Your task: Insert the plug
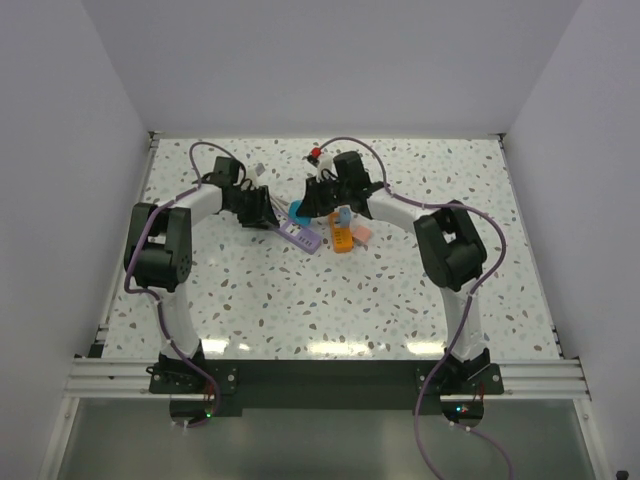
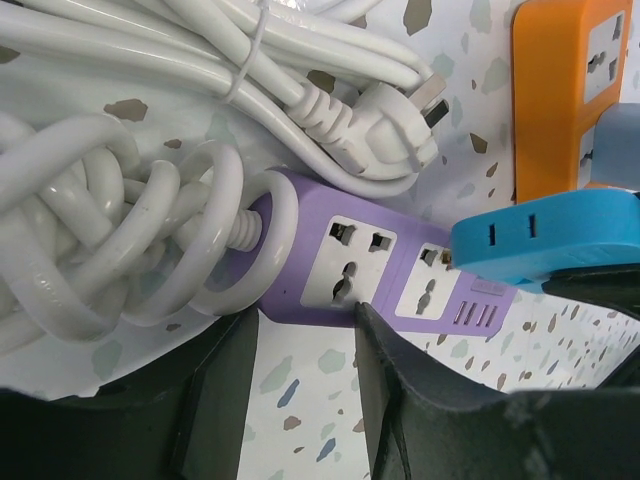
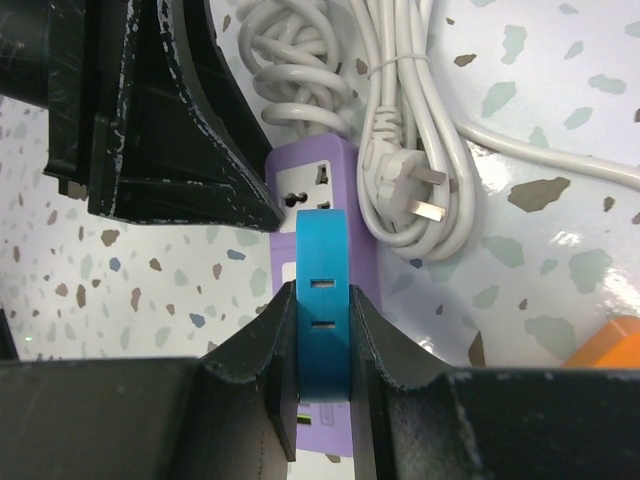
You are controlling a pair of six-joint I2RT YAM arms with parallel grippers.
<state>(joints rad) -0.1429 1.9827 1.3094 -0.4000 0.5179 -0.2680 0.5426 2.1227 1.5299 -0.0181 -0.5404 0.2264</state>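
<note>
Left gripper [image 2: 303, 330] fingers nearest lens, part-way apart, gripping nothing, tips at near edge of purple plastic power strip [image 2: 370, 270]. Coiled white cable bundle [image 2: 120, 230] at strip's 9 o'clock. Blue plastic plug [image 2: 530, 240] over strip's 3 o'clock end, clamped between right gripper [image 3: 322, 300] fingers; seated or not, cannot tell. Orange plastic power strip [image 2: 560, 90] at 1 o'clock. Socket markings too small to read.
</note>
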